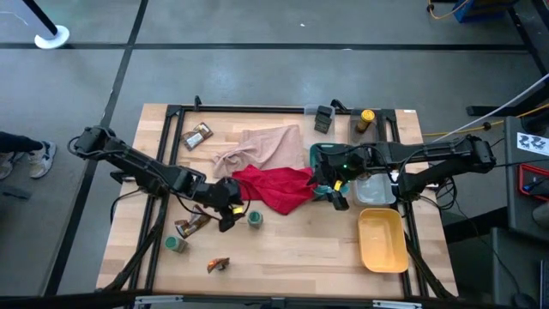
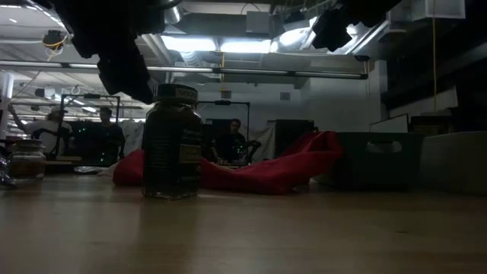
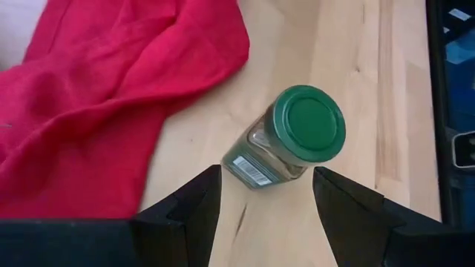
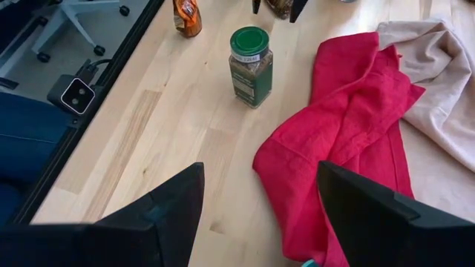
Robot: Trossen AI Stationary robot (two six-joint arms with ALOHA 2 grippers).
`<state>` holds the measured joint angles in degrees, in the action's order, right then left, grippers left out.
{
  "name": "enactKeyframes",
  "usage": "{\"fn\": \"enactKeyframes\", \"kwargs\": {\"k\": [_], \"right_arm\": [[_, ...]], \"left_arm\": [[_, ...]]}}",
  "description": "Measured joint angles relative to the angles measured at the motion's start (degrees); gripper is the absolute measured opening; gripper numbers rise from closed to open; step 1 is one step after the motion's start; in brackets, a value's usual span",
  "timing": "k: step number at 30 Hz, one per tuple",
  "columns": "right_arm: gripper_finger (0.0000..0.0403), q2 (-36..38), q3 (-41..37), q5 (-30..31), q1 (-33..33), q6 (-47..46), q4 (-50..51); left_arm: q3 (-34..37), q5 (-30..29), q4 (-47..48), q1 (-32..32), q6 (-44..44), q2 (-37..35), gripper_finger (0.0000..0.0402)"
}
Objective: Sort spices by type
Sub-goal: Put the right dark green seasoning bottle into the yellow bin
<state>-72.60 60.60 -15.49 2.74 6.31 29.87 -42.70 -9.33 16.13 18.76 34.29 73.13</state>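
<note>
High view showed the desk [image 1: 283, 249] with the red cloth [image 1: 276, 187] at centre; just lower left of it, the green-lidded jar [image 1: 255, 218] stood upright beside the open, empty left end effector [image 1: 230, 215], nearer than the right end effector [image 1: 336, 196], also open.

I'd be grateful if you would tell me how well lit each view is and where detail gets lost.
Low view: ceiling lights behind leave the jar a dark silhouette with an unreadable label; the red cloth keeps its colour. Left wrist view: bright and even, the green lid crisp, the left pincer black and featureless. High view: even light, small items hard to read. Right wrist view: clear, soft shadows.
</note>
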Motion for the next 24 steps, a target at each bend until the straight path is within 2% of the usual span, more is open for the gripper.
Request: {"fn": "enactKeyframes", "kwargs": {"k": [9,24], "right_arm": [[0.0260,0.0,0.0,0.0,0.0,0.0,0.2],[0.0260,0.0,0.0,0.0,0.0,0.0,0.2]], "left_arm": [[0.0,-1.4,-0.6,0.0,1.0,0.7,0.0196],[0.0,-1.4,-0.1,0.4,-3.9,2.2,0.0196]]}}
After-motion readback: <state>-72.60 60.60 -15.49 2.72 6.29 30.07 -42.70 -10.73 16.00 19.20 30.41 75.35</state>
